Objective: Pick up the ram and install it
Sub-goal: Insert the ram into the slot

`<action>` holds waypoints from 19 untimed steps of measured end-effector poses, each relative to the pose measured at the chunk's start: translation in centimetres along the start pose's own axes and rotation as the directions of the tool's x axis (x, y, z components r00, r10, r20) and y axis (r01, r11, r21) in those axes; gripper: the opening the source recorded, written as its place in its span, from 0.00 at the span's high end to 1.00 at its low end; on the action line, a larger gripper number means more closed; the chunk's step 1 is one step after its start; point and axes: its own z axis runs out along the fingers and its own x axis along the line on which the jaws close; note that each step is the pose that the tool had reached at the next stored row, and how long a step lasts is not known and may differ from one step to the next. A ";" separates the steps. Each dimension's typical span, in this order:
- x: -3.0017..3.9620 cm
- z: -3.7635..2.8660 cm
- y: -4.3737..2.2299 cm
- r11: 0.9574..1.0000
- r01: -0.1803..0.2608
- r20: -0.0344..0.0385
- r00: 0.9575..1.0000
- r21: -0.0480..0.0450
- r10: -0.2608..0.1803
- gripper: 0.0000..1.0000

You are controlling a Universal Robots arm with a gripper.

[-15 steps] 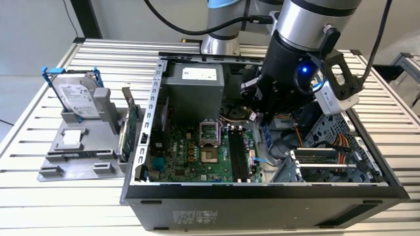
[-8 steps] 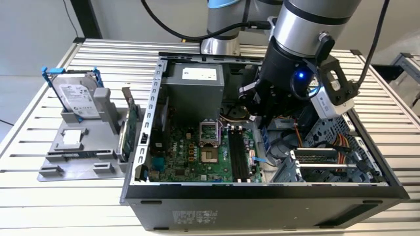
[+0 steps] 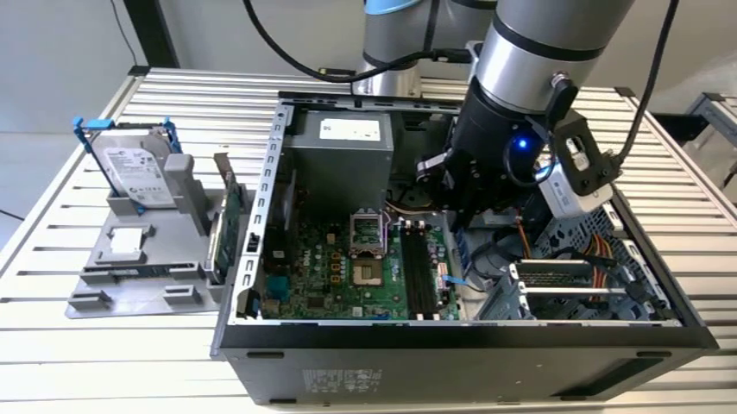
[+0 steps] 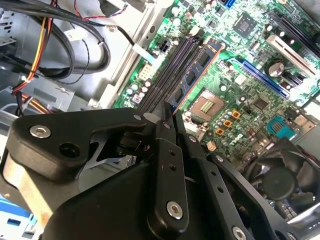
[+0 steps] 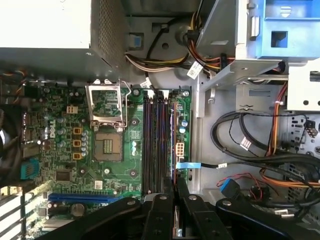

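One gripper (image 4: 167,117) hangs low inside the open computer case (image 3: 461,332), fingers pinched on the ram (image 4: 192,75), which stands on edge along the memory slots (image 5: 155,145) of the motherboard (image 5: 100,150), apparently lined up for seating.

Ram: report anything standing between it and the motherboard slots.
Nothing visible does. The ram is pinched near its middle by the end effector and lies lengthwise right along the memory slots. No cable crosses them; the blue-tagged cable ends beside them.
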 end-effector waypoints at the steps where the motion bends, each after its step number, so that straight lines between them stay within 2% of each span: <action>1: 0.00 0.14 0.00 1.000 0.000 0.000 1.000 -0.001 0.000 1.00; 14: -0.04 2.16 -0.07 1.000 -0.008 0.000 1.000 -0.012 0.008 1.00; 19: -0.05 2.89 -0.07 1.000 -0.009 0.000 1.000 -0.021 0.009 1.00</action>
